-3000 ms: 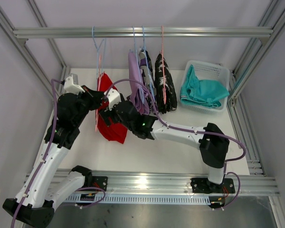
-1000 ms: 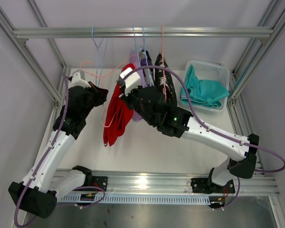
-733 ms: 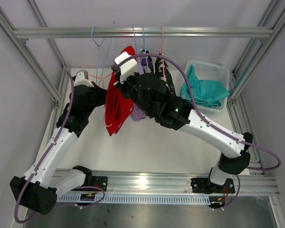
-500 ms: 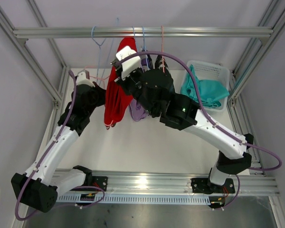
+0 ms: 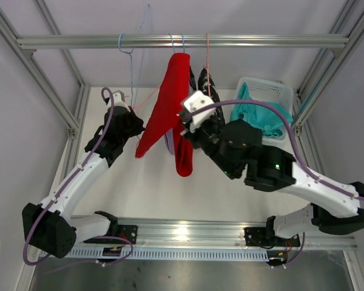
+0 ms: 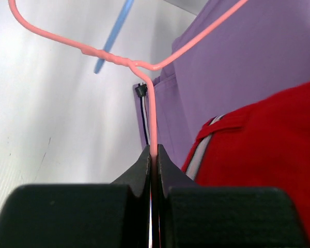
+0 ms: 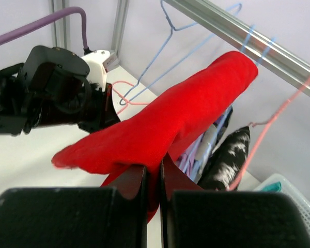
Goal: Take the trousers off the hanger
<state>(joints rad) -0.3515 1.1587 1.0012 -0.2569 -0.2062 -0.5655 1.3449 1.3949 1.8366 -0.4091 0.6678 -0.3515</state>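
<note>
Nearest me, the left gripper (image 6: 153, 155) is clenched on the thin wire of the pink hanger (image 6: 150, 98). Beside it the right gripper (image 7: 154, 168) pinches the red trousers (image 5: 170, 103), which rise in a steep fold almost to the rail (image 5: 261, 41); whether they are free of the hanger I can't tell. Behind hang the lilac trousers (image 6: 237, 67) and the blotched black trousers (image 7: 230, 152). Far right, the teal trousers (image 5: 264, 115) lie in the white basket (image 5: 273, 85).

no text, label, brand, number or sign can be read in any of the views; nothing written is made out on the arms, the frame, the clothes or the basket.
</note>
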